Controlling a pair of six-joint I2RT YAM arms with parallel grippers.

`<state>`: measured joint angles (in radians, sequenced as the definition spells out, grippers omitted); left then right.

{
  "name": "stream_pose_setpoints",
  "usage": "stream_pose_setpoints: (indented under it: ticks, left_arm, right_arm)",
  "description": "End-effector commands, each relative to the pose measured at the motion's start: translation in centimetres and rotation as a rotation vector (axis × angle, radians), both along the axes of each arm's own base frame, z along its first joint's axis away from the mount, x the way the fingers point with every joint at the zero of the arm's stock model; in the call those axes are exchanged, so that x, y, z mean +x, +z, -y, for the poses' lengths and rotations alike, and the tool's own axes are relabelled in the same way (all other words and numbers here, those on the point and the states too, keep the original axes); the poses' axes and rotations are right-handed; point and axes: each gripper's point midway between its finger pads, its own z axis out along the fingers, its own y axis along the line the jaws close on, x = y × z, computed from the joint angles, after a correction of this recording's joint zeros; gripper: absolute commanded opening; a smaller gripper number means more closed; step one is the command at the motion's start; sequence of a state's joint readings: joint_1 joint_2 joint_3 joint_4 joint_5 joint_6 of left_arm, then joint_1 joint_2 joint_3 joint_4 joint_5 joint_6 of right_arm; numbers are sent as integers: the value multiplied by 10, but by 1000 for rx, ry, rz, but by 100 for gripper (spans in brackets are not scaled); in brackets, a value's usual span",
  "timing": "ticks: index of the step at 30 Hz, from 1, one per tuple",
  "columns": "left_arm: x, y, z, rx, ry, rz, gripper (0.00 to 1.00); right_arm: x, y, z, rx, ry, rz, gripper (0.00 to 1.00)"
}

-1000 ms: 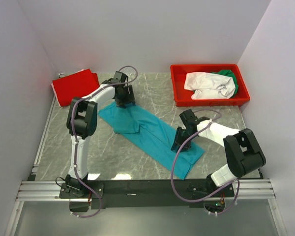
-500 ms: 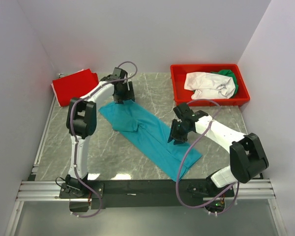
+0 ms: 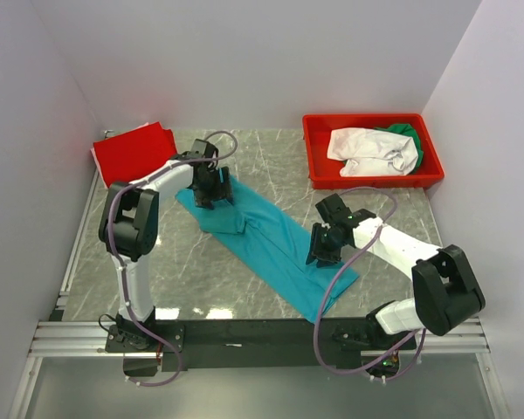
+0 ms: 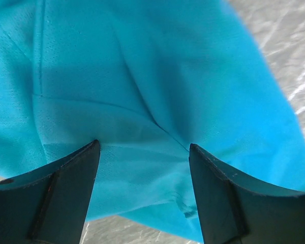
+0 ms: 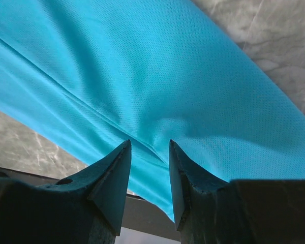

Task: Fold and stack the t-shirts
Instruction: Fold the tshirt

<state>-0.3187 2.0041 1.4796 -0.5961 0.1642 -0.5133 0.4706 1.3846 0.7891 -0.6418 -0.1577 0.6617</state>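
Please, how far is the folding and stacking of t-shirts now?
Done: the red t-shirt looks folded at the far left corner. In hand: the teal t-shirt is folded into a long strip; the left fingers and right fingers, both open, are over its two ends. Left: the white t-shirt and green t-shirt, crumpled in the red bin; nothing is stacked.

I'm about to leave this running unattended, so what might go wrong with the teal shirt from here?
1. The right gripper stands open over a fold ridge in the teal t-shirt; closing may catch only the top layer and undo the fold.
2. The left gripper is open over creased cloth; uneven pinches at the two ends could skew the shirt.
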Motion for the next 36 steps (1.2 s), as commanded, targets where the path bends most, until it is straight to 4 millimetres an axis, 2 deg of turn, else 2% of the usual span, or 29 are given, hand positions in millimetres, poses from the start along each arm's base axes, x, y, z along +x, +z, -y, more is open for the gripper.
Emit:
stream_pose_setpoints:
  ticks: [1, 3, 4, 9, 10, 12, 14, 15, 17, 18, 19, 21, 23, 24, 25, 27, 28, 30, 31, 33, 36]
  left_arm:
    - [7, -2, 7, -39, -5, 13, 77]
    - [11, -6, 8, -35, -8, 10, 77]
    - [12, -15, 7, -25, -9, -7, 77]
    - [22, -34, 6, 2, -10, -27, 76]
    - [26, -33, 7, 4, -11, -18, 76]
    - [29, -43, 5, 20, -6, -30, 76]
    - [37, -43, 6, 16, -7, -24, 76]
    - [38, -51, 6, 19, -6, -38, 76]
    - [48, -48, 8, 20, -13, -17, 76]
    - [50, -54, 7, 27, -12, -24, 76]
    - [58, -50, 10, 19, -17, -5, 76]
    - [65, -54, 14, 14, -39, 5, 76]
    - [79, -47, 19, 1, -47, 48, 76]
    - [83, -53, 20, 4, -52, 50, 76]
    - [95, -45, 22, 3, -53, 82, 76]
    - [102, -54, 23, 16, -65, 76, 76]
    - [115, -42, 27, 7, -70, 114, 76]
    - [124, -45, 32, -5, -89, 131, 76]
    - [132, -36, 39, -34, -105, 161, 76]
    - [139, -34, 46, -58, -128, 185, 76]
    - [147, -19, 57, -100, -159, 227, 76]
  right_arm:
    - [5, -3, -6, 41, 2, 23, 43]
    - [2, -10, -7, 44, 6, 1, 43]
    - [-1, -12, -9, 52, 13, -10, 43]
    - [-11, -23, -13, 75, 19, -55, 43]
    - [-13, -24, -14, 79, 24, -63, 43]
    - [-20, -26, -21, 92, 46, -81, 43]
    - [-22, -27, -28, 103, 57, -95, 43]
    - [-25, -26, -32, 116, 60, -105, 43]
    - [-26, -23, -42, 126, 82, -107, 43]
    - [-26, -21, -47, 136, 81, -110, 43]
    - [-28, -19, -53, 148, 94, -112, 43]
    - [-25, -16, -65, 182, 95, -116, 43]
    - [-21, -12, -77, 196, 114, -114, 43]
    - [-20, -11, -81, 196, 123, -114, 43]
    - [-19, -11, -85, 193, 131, -116, 43]
    - [-15, -8, -95, 183, 157, -116, 43]
    - [-13, -7, -96, 175, 156, -116, 42]
    - [-6, -1, -105, 191, 163, -105, 42]
    - [-4, 2, -108, 196, 165, -102, 43]
    - [2, 10, -117, 223, 172, -94, 42]
    - [7, 19, -126, 238, 191, -78, 42]
